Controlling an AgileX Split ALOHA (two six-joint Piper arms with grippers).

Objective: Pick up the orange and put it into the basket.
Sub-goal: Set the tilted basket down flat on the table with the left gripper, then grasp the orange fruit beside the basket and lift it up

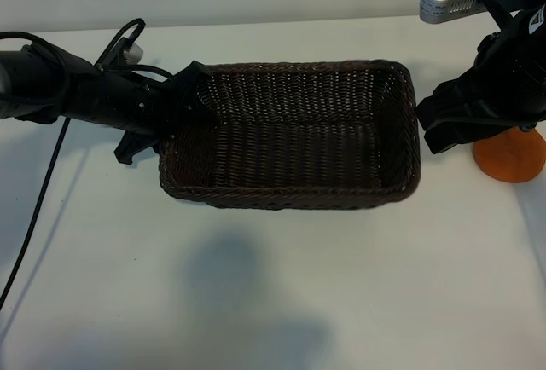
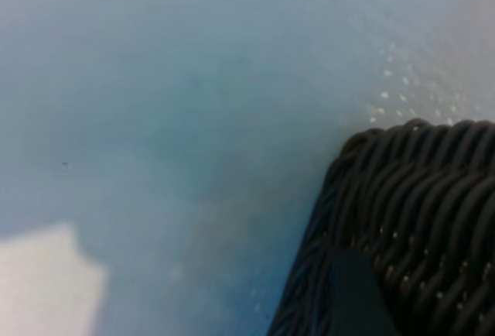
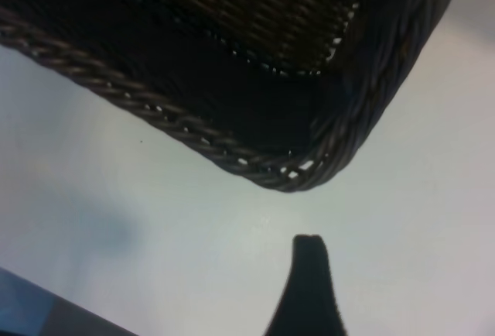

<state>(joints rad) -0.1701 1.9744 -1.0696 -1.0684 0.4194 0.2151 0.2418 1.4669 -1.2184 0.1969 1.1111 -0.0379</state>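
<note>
The orange (image 1: 510, 155) sits on the white table (image 1: 273, 302) just to the right of the basket (image 1: 290, 195), outside it and half hidden under the right gripper (image 1: 452, 127), which hangs over it pointing steeply down. Its fingers stand apart and, as far as I can make out, nothing is between them; the right wrist view shows only one dark fingertip (image 3: 308, 258) over bare table with the basket's corner beyond, and no fruit at all. That worries me: if the hand comes down as it is aimed, it may close beside the orange rather than around it, or catch it on the shoulder and send it rolling away toward the table's edge. It is a round thing and will squirt out of a pinch that isn't centred. The basket wall is also very near, so a careless descent could knock a finger against the braided rim and shove the basket. On the other side the left gripper (image 1: 183, 101) is at the basket's left end, one finger seemingly against or over the rim; whether it is truly clamped there I cannot tell. If it has no hold on the rim, the basket could slide when bumped, and the drop could then land on the rim and bounce out.
</note>
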